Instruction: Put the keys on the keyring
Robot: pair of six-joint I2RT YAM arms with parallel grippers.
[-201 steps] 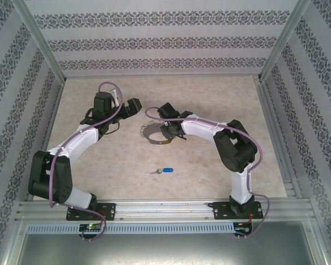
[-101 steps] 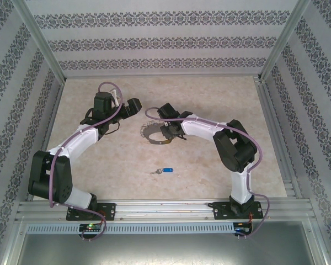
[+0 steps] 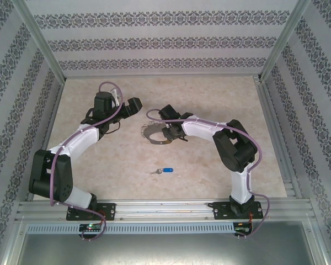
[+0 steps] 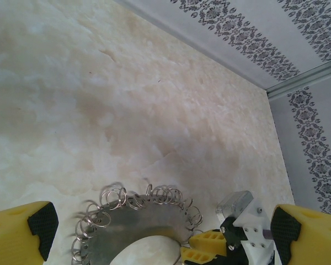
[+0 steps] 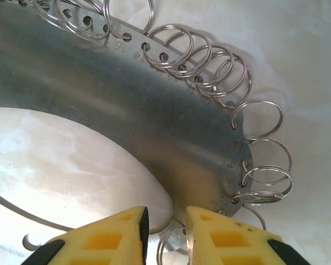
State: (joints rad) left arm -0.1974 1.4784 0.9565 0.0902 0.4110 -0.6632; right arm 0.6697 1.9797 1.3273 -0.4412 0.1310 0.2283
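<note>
Straddles the keyring (image 5: 154, 110) at mid-worktop (image 3: 209, 99) with the right claw (image 5: 166, 232), jaws only a narrow slot apart over its metal edge; cannot tell whether they bite it. Probably there to pin the loop steady. Holds the left claw (image 4: 160, 226) spread wide and empty just beside it, facing in. Leaves the key (image 3: 165, 170) untouched toward the near edge, well apart.

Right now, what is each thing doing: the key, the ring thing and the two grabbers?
key: lying loose on the table, not threaded yet.
keyring: flat on the table, no key on it.
left gripper: wide open, empty.
right gripper: jaws nearly together at the keyring; grip unclear.
</note>
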